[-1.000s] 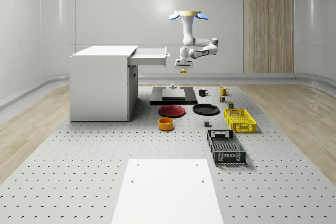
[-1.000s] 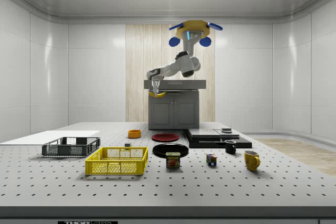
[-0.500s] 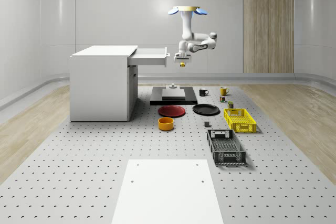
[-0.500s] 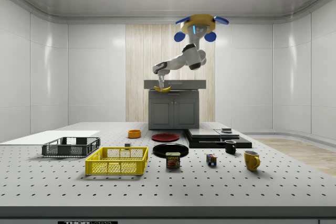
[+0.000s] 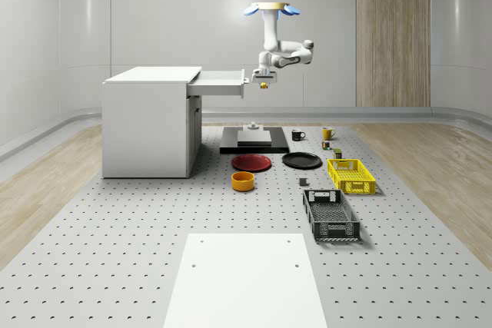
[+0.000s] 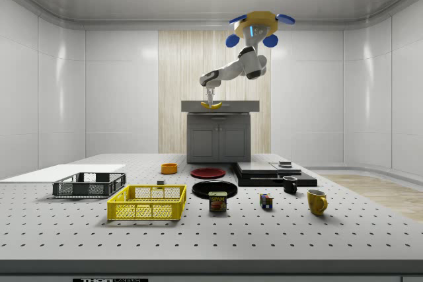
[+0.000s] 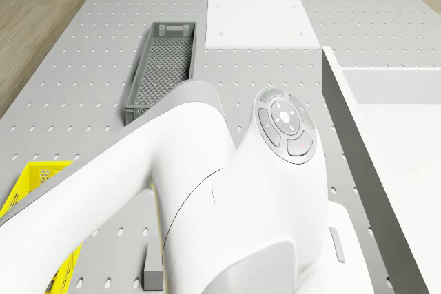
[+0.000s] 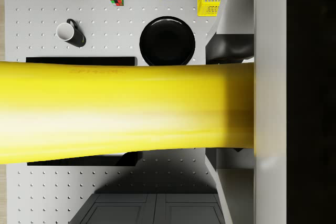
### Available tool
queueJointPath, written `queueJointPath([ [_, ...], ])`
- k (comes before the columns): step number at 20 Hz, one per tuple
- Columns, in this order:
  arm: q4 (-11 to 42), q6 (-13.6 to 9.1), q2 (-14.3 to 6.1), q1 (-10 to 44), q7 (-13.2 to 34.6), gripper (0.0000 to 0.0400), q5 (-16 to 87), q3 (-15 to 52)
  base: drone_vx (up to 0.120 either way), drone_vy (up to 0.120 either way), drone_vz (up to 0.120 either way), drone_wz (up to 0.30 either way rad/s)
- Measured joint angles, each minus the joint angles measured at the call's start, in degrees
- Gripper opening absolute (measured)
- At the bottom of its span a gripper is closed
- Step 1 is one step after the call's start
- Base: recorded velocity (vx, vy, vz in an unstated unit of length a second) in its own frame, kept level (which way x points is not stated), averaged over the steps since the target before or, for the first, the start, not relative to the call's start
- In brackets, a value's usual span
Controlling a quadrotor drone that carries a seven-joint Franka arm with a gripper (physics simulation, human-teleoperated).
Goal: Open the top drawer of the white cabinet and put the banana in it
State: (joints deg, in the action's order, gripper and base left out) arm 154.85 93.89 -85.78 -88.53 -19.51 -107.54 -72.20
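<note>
Drawer point(image 5: 220, 81) of the white cabinet point(image 5: 147, 122) stands open, while the gripper point(image 5: 264, 82), clamped on the banana point(image 6: 211, 105), hovers beside its front, release remaining.

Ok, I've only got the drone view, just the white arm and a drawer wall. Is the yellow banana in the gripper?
Observer: Yes. The side view shows the gripper shut on the yellow banana, in mid-air.
Operator: Is it over the drawer?
Observer: Not yet. In the whole-scene view it hangs just off the front of the open top drawer, on that view's right.
Operator: And the drone?
Observer: The drone hovers well above the white cabinet, to the drawer's right in that view.
</note>
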Motion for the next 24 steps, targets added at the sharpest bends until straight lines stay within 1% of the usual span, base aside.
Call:
queueJointPath([
  [18,-0.03,0.49,-0.54,-0.18,-0.13,0.0193,0.24,-0.02,-0.12,-0.12,0.12,0.0],
  [20,-0.03,0.54,-0.59,-0.2,-0.14,0.0193,0.26,-0.02,-0.04,-0.12,0.1,0.0],
  [24,-0.04,0.63,-0.69,-0.23,-0.17,0.0193,0.3,-0.02,0.0,-0.12,0.0,0.0],
])
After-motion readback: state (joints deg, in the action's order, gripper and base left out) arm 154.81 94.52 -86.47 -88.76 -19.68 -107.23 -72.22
